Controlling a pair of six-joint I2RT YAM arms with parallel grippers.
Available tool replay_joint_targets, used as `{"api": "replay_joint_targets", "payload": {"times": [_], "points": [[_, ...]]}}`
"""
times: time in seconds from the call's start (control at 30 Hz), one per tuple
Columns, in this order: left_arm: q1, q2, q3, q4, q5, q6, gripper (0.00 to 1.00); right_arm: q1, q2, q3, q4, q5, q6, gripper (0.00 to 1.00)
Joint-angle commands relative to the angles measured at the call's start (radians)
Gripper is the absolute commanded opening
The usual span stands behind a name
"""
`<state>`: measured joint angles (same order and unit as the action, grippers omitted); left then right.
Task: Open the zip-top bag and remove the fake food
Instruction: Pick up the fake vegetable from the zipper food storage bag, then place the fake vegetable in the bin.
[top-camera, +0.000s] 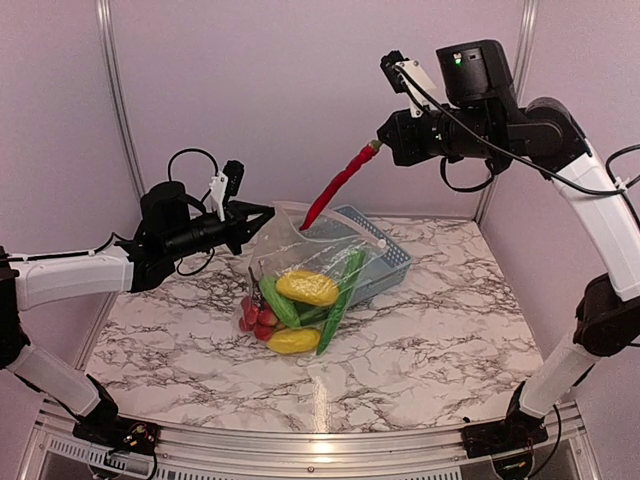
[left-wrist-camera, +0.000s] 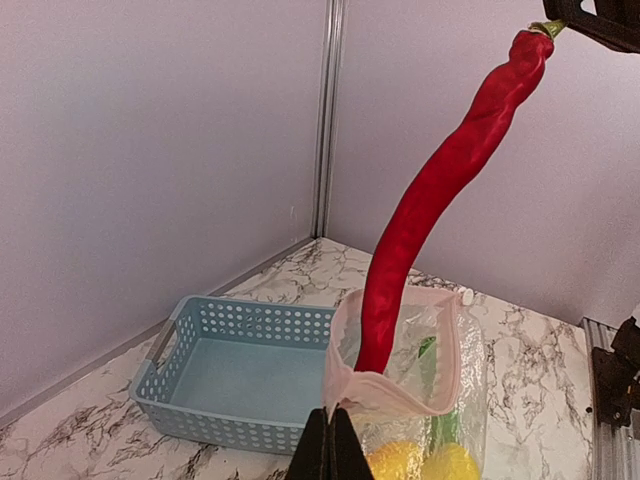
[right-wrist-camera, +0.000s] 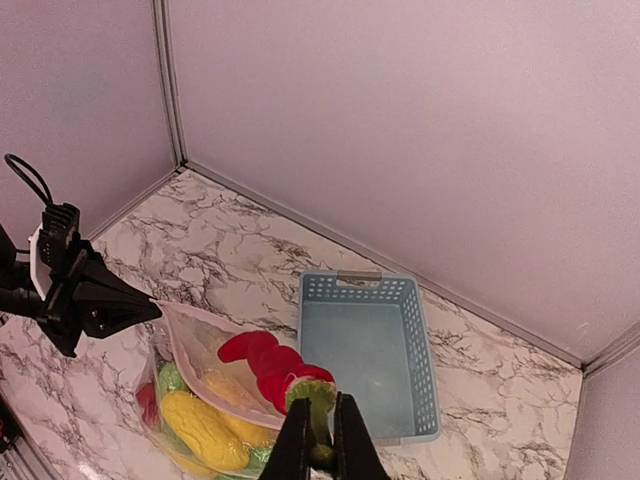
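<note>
Your left fingers (left-wrist-camera: 318, 450) pinch shut on the zip-top bag (top-camera: 278, 245) rim | your right fingers (right-wrist-camera: 349, 440) clamp the chili (top-camera: 335, 187) stem, tip inside bag mouth | bag holds corn (top-camera: 307, 287), cucumbers (top-camera: 345, 290), red fruits (top-camera: 255, 315)

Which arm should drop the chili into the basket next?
Right. The right gripper is shut on the stem of the red chili, whose tip is barely inside the mouth of the zip-top bag; the blue basket lies just behind. The left gripper is pinching the bag's rim, holding it open.
</note>
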<state>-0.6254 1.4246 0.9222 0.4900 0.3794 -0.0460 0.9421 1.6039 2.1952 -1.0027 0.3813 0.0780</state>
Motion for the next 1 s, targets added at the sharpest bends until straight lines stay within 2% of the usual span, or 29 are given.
{"api": "replay_joint_targets", "payload": {"times": [0.0, 0.17, 0.57, 0.67, 0.73, 0.97], "points": [[0.007, -0.004, -0.021, 0.028, -0.039, -0.014, 0.00, -0.003, -0.025, 0.055, 0.036, 0.049, -0.009, 0.00], [0.012, -0.005, -0.032, 0.033, -0.055, -0.018, 0.00, -0.003, -0.029, 0.067, 0.067, 0.074, -0.011, 0.00], [0.013, -0.049, -0.048, -0.018, -0.069, 0.012, 0.00, -0.016, -0.010, 0.042, 0.172, 0.242, -0.012, 0.00], [0.015, -0.066, -0.048, -0.032, -0.067, 0.021, 0.00, -0.052, 0.008, 0.013, 0.191, 0.206, 0.008, 0.00], [0.015, -0.078, -0.047, -0.041, -0.064, 0.026, 0.00, -0.097, 0.004, -0.036, 0.222, 0.127, 0.031, 0.00], [0.015, -0.125, -0.045, -0.064, -0.040, 0.033, 0.00, -0.238, -0.041, -0.296, 0.405, -0.045, 0.123, 0.00]]}}
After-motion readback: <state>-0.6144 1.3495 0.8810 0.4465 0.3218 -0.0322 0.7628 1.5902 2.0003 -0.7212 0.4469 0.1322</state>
